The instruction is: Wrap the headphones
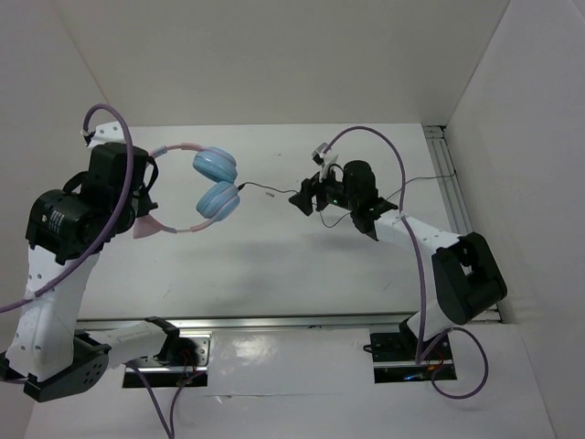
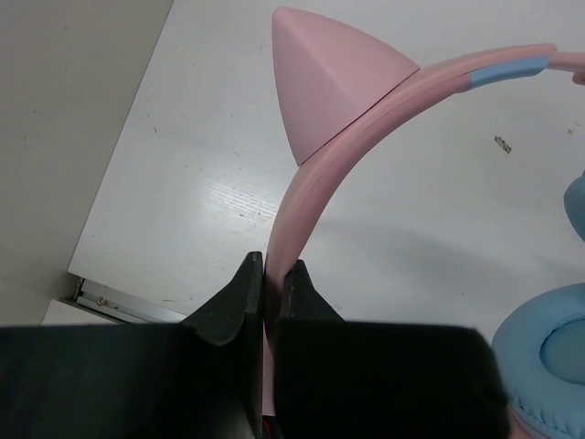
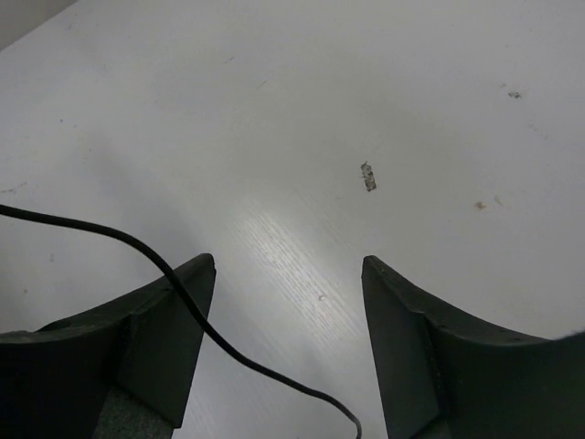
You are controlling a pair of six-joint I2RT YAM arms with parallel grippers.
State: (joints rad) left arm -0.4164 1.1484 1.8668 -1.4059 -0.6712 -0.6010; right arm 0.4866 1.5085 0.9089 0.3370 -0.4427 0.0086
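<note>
The headphones (image 1: pixel 206 183) are held above the white table at the left. They have a pink headband (image 2: pixel 302 210), a pink cat ear (image 2: pixel 329 82) and light-blue ear cups (image 1: pixel 218 198). My left gripper (image 1: pixel 146 197) is shut on the headband (image 2: pixel 272 265). The thin black cord (image 1: pixel 270 193) runs right from the cups to my right gripper (image 1: pixel 302 201). That gripper is open. In the right wrist view the cord (image 3: pixel 228 352) crosses the left finger (image 3: pixel 164 338) and lies loose between the jaws (image 3: pixel 288 265).
White walls close in the table on the left, back and right. A metal rail (image 1: pixel 450 178) runs along the right side and another (image 1: pixel 274 322) along the near edge. Thick purple cables (image 1: pixel 402 197) loop off both arms.
</note>
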